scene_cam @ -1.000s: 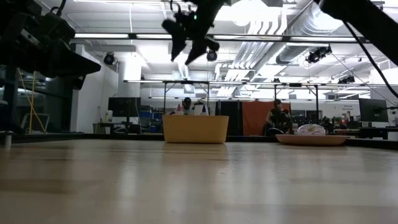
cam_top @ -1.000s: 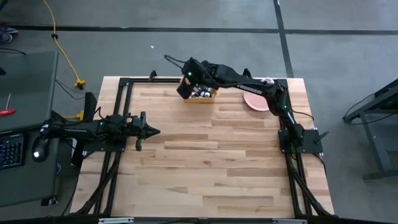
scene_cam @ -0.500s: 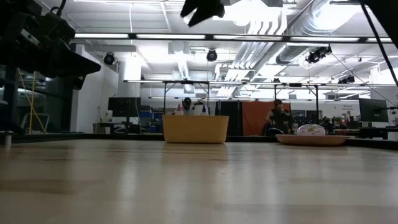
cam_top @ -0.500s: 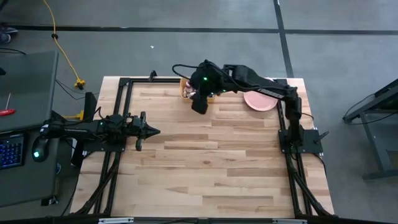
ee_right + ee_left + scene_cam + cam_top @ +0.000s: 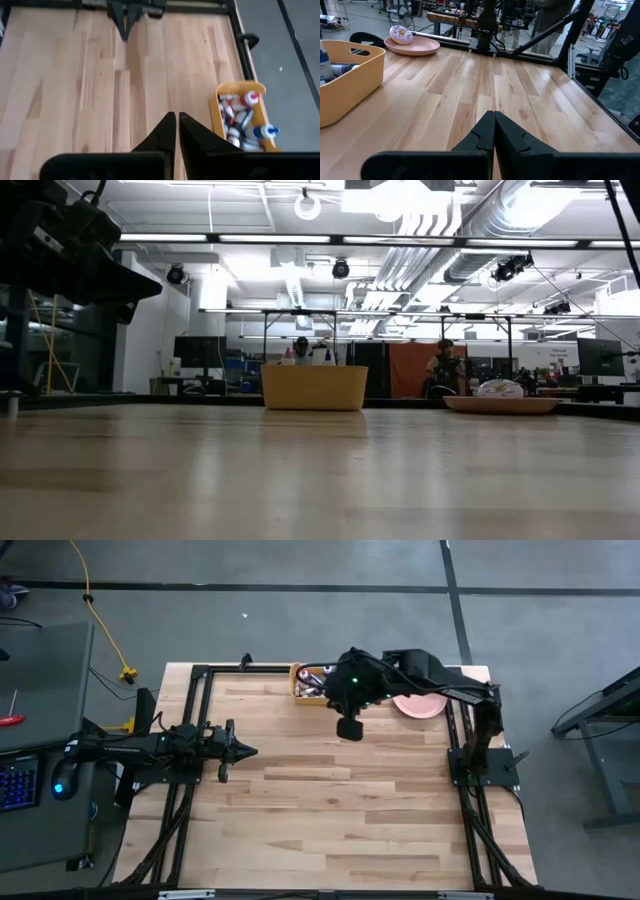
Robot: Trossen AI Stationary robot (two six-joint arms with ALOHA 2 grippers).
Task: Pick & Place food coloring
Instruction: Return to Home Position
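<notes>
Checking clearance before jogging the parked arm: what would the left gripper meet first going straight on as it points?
The left gripper faces bare table, then probably the right arm's base at the far edge; depth is hard to judge. The yellow bin and pink plate lie off to one side.

Black jointed left arm [image 5: 160, 745] and right arm [image 5: 420, 666], green light [image 5: 352, 680] on the right wrist, tapered black tool fingers [image 5: 480, 137]

In the low view the yellow bin [image 5: 314, 387] hides the food coloring [image 5: 240, 117].
</notes>
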